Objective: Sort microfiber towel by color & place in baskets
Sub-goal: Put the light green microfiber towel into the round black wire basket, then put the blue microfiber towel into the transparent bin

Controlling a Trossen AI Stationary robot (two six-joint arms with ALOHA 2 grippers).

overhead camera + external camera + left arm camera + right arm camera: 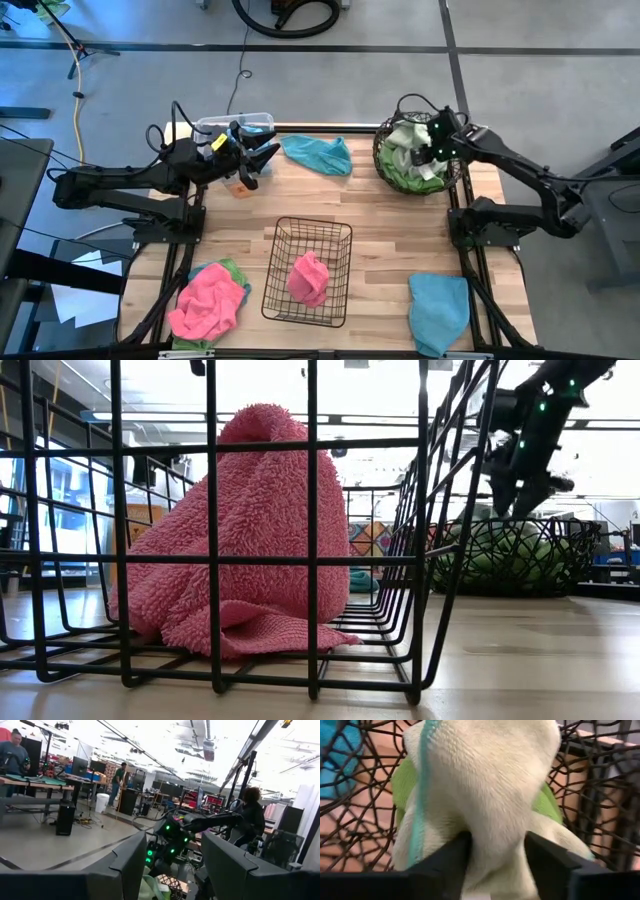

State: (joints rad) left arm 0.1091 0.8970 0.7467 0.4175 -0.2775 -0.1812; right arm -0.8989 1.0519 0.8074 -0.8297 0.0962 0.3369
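My right gripper (432,152) reaches down into the dark round basket (415,155) at the far right. Its fingers stand open around a pale towel with a turquoise hem (485,785), which lies on lime green towels (402,780). My left gripper (262,160) hovers open and empty next to the clear bin (235,125) at the far left. A pink towel (308,278) lies in the black wire basket (340,235). One blue towel (318,153) lies flat at the far middle and another blue towel (438,310) at the near right. A pink towel (208,300) rests on a green one at the near left. My right gripper comes from above, slanting down into the round basket. Its fingers (450,860) are spread, and a bulge of the pale towel (492,827) fills the gap and touches both inner sides. The towel rests on the green towels, not lifted.
The wire basket stands in the table's middle near the front. A small orange object (240,187) lies by my left gripper. Bare wood shows between the wire basket and the round basket. People stand in the room beyond the table.
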